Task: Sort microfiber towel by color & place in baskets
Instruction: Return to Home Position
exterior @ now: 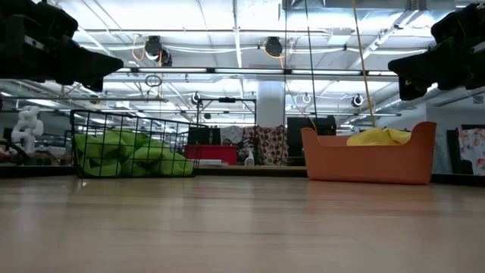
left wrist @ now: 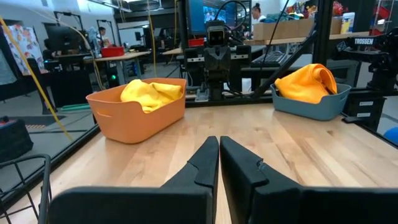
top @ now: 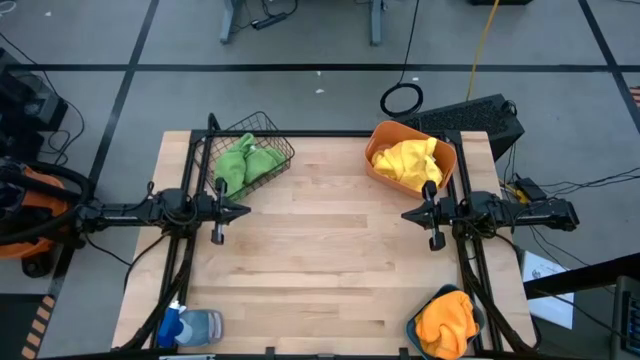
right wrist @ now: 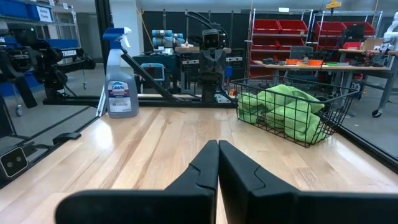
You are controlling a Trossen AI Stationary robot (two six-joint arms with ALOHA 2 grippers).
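Observation:
Green towels (top: 247,162) lie in the black wire basket (top: 282,150) at the table's far left. Yellow towels (top: 408,160) fill the orange basket (top: 377,170) at the far right. An orange towel (top: 445,322) sits in the dark teal basket (top: 412,328) at the near right corner. My left gripper (top: 243,211) hovers shut at the table's left edge, pointing level toward the right. Opposite it, my right gripper (top: 407,214) is shut at the right edge, pointing left. Both hold nothing and stand above the bare wood.
A blue-and-white spray bottle (top: 190,326) stands at the near left corner. The wooden table (top: 320,260) lies bare between the two grippers. Black frame rails run along the table's left and right sides.

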